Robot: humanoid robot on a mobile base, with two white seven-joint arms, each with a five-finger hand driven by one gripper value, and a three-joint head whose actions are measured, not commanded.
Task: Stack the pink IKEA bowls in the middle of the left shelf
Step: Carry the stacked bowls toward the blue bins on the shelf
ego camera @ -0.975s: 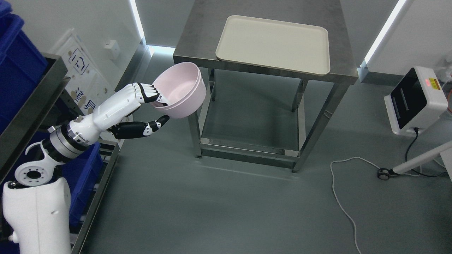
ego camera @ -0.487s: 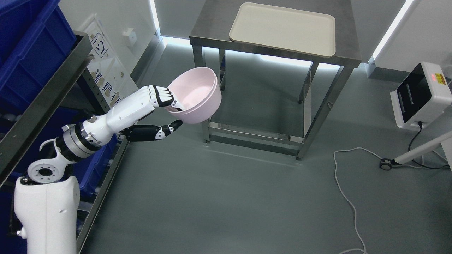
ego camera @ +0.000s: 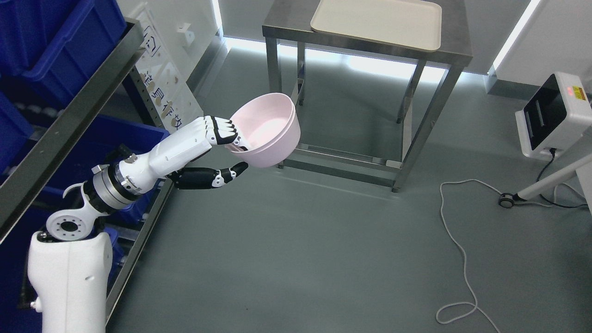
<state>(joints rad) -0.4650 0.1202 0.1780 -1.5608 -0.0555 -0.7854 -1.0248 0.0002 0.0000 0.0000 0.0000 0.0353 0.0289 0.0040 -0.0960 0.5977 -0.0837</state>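
Observation:
Two pink bowls (ego camera: 270, 132), nested one inside the other, hang tilted in the air above the grey floor, in front of the steel table. My left hand (ego camera: 230, 147) is shut on their near rim: the fingers hook over the edge from above and the thumb presses from below. The left arm reaches out from the lower left. The metal shelf rack (ego camera: 69, 115) stands at the far left, to the left of the hand. The right arm does not show.
Blue bins (ego camera: 60, 41) fill the rack's levels. A steel table (ego camera: 455, 51) at the top carries a beige tray (ego camera: 377, 21). A white device (ego camera: 552, 118) and a wheeled stand leg (ego camera: 545, 185) sit at the right, with a white cable (ego camera: 455, 240) on the floor.
The whole picture has shifted: the table has moved up and away, and the rack fills more of the left, so the camera moved. The hand keeps the same hold on the bowls.

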